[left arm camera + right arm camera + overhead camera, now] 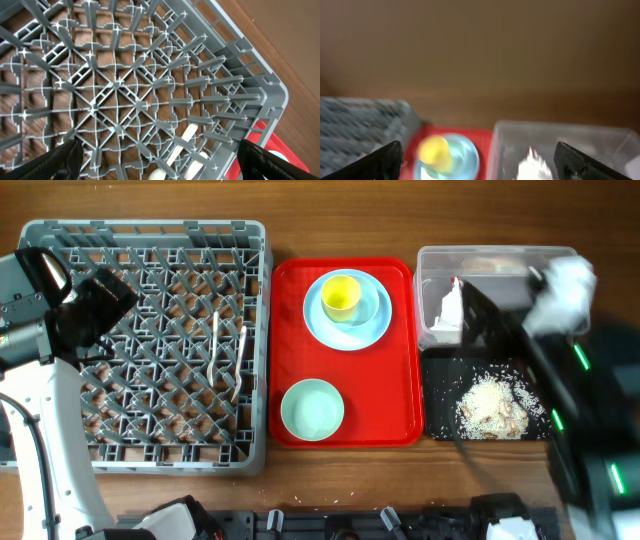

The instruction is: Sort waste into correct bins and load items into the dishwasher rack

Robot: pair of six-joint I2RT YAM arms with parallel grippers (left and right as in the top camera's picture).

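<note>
The left gripper (161,157) is positioned open above the dishwasher rack (150,230) at frame left, the right gripper (480,159) open above the clear tub (490,258) at upper right.

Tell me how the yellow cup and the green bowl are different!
The yellow cup is narrower than the green bowl. The cup stands on the blue plate; the bowl sits straight on the red tray. Both are round, upright and look empty.
</note>
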